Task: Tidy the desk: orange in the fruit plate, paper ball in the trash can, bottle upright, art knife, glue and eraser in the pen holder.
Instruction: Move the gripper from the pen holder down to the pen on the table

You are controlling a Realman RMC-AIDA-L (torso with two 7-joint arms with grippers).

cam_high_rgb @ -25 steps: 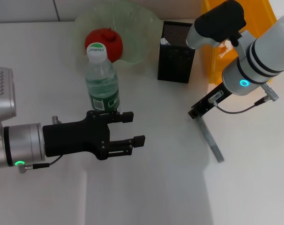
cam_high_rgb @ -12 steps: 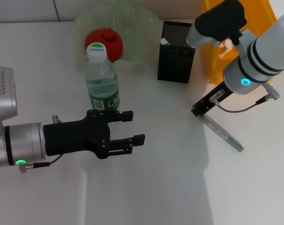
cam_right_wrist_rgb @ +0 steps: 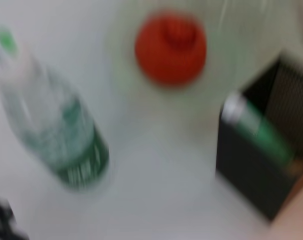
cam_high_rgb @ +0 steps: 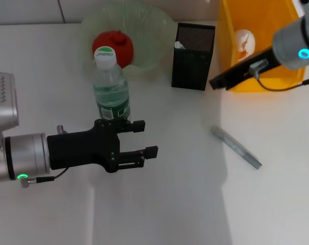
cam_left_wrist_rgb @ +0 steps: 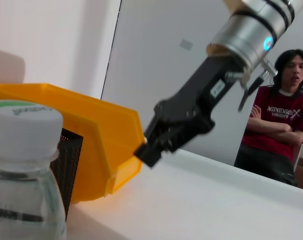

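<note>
**Head view.**
- Right tool [cam_high_rgb: 219,81]: has lifted away from the art knife and now hangs before the trash can [cam_high_rgb: 261,84], beside the pen holder [cam_high_rgb: 192,58]. It carries nothing. It is clenched almost shut.
- Art knife [cam_high_rgb: 236,147]: a second ago it was at the right tool's tip. It now lies flat and alone on the tabletop [cam_high_rgb: 170,204], well apart from that tool. Judgement: the pick has failed or been let go, so the knife is still owed to the pen holder and needs a fresh grasp.
- Left tool [cam_high_rgb: 142,138]: released and empty, unmoved, hanging just beside the bottle [cam_high_rgb: 111,89].
- Bottle: upright. This item looks settled.
- Orange [cam_high_rgb: 112,45]: in the fruit plate [cam_high_rgb: 159,25].
- Paper ball [cam_high_rgb: 244,40]: in the trash can.
- Eraser: not seen.

**Left wrist view.**
- The bottle cap is close up, with the pen holder and trash can behind it.
- The right tool is raised clear of the tabletop.
- Room: pale wall panels. A person in a red shirt [cam_left_wrist_rgb: 279,125] stands beyond the tabletop with arms folded.

**Right wrist view.**
- Blurred. It shows the bottle, the orange in the plate and the pen holder.
- A green-and-white stick [cam_right_wrist_rgb: 259,130] leans inside the pen holder and is possibly the glue.

**Surface.** Plain white tabletop, smooth and matte.
</note>
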